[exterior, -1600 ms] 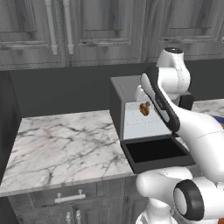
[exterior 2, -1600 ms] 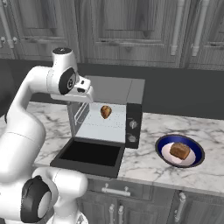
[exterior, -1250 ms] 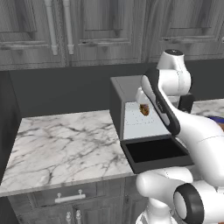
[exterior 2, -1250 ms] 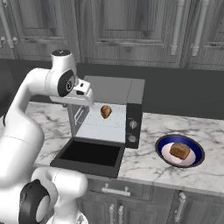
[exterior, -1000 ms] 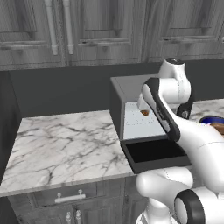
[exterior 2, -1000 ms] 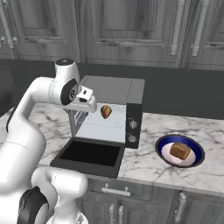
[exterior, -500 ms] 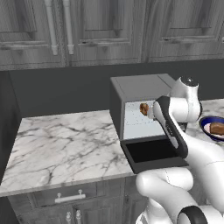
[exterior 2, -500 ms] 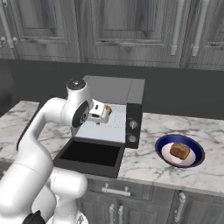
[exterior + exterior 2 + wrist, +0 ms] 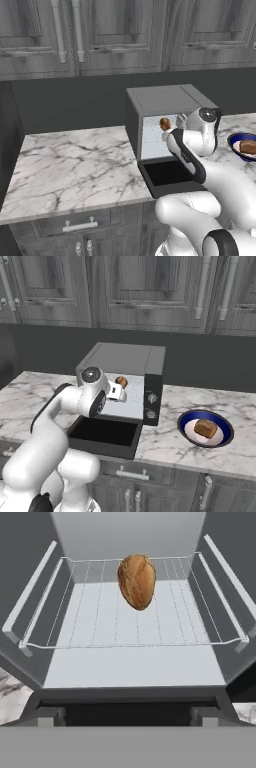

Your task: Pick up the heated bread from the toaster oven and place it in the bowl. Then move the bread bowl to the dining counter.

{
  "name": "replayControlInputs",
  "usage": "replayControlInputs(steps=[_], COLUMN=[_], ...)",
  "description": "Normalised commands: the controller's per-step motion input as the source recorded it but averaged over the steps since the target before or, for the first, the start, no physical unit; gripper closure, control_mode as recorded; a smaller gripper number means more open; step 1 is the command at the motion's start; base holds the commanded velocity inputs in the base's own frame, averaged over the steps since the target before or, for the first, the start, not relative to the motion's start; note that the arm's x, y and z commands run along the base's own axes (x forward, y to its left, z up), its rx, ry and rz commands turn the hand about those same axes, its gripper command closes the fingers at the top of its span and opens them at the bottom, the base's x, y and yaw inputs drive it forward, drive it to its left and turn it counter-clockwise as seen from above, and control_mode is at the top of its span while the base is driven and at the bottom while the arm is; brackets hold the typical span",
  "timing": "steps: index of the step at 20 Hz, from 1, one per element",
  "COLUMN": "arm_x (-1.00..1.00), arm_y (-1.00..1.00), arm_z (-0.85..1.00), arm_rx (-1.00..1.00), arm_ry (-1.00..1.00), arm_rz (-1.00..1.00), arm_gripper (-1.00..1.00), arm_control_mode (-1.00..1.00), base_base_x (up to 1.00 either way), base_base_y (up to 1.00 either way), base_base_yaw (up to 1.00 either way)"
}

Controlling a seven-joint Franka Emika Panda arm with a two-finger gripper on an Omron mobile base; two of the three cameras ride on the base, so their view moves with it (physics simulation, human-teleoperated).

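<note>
One lumpy golden-brown bread sat on the wire rack inside one dark grey toaster oven, at 12 o'clock from the empty, wide-open gripper. One blue-rimmed bowl at the oven's 3 o'clock held one brown chunk.

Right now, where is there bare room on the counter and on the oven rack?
Bare marble counter left of the toaster oven; wire rack bare either side of the heated bread. Crowded: the bowl already holds another bread.

Bread on the rack inside the toaster oven, bowl right.
</note>
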Motion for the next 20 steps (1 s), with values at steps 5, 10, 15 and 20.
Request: replayControlInputs(steps=[5,10,15,20], arm_x=[0.54,0.53,0.48,0.50], arm_y=[0.00,0.00,0.00,0.00], arm_z=[-0.18,-0.12,-0.29,-0.30], arm_rx=[0.00,0.00,0.00,0.00], arm_ry=[-0.02,-0.02,-0.01,-0.02], arm_rz=[0.00,0.00,0.00,0.00], arm_gripper=[-1.00,-1.00,-1.00,-1.00], arm_control_mode=[-1.00,-1.00,-1.00,-1.00], base_base_x=[0.00,0.00,0.00,0.00], base_base_y=[0.00,0.00,0.00,0.00], base_base_yaw=[0.00,0.00,0.00,0.00])
